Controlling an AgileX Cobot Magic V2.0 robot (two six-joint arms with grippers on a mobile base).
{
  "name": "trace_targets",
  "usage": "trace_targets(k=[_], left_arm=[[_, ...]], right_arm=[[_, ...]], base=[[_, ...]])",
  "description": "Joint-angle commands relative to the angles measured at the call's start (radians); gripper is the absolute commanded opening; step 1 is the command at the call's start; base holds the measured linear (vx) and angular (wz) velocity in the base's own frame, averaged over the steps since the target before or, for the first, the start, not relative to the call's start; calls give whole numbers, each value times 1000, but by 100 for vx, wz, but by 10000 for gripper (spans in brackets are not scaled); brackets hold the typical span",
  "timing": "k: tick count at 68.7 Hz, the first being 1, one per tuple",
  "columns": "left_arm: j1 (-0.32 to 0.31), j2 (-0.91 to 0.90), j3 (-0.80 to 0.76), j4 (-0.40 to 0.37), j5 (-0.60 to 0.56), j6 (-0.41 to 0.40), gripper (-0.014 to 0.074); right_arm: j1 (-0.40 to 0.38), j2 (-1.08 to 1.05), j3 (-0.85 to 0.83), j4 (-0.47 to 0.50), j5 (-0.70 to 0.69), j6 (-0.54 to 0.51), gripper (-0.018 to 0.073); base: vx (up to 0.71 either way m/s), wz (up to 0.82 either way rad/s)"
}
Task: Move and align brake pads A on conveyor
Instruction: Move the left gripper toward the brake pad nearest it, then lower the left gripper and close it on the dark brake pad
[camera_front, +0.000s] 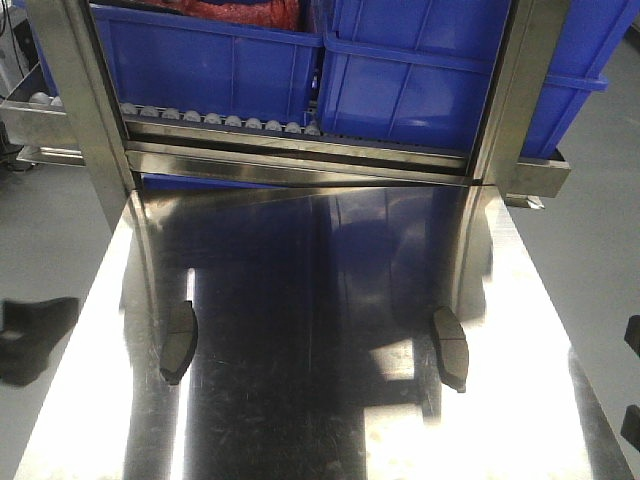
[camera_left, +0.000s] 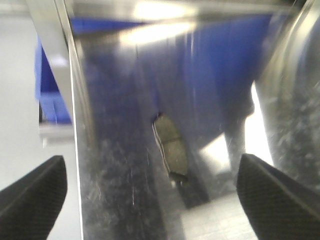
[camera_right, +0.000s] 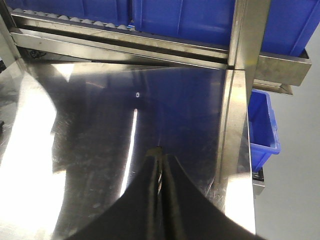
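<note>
Two brake pads A lie on the shiny steel tabletop (camera_front: 330, 400), one at the left (camera_front: 178, 340) and one at the right (camera_front: 450, 348), both lengthwise. The left wrist view shows the left pad (camera_left: 171, 147) ahead of my left gripper (camera_left: 152, 167), which is open wide with nothing between its fingers. My right gripper (camera_right: 160, 152) is shut, fingers pressed together above the steel. A small pale bit shows at its tips, and I cannot tell what it is. In the front view both grippers are dark shapes at the left edge (camera_front: 35, 340) and right edge (camera_front: 632, 390). The roller conveyor is in view at the back.
Blue bins (camera_front: 400, 70) sit on a roller rack (camera_front: 220, 122) at the back, between two steel uprights (camera_front: 80, 110). A smaller blue bin (camera_right: 262, 125) stands below the table's right edge. Grey floor lies on both sides.
</note>
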Motion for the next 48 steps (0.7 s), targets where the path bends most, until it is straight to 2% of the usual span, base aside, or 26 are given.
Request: trace_targets(k=[1,12,28,48], left_arm=[[-5,131,-110,-14,5,5,632],[-5,353,-250,-29,118,18,629],[-5,637,-440,-157,216,180,615],[-5,872,-572,-166,279,200,584]], right_arm=[[-3,6,-24,-9,-72,-9,-8],[-3,6,-24,-9,-72,-9,-8],[-3,6,-24,-9,-72,-9,-8],[-3,6,-24,-9,-72,-9,-8]], base=[[0,0],[0,0],[0,0],[0,0]])
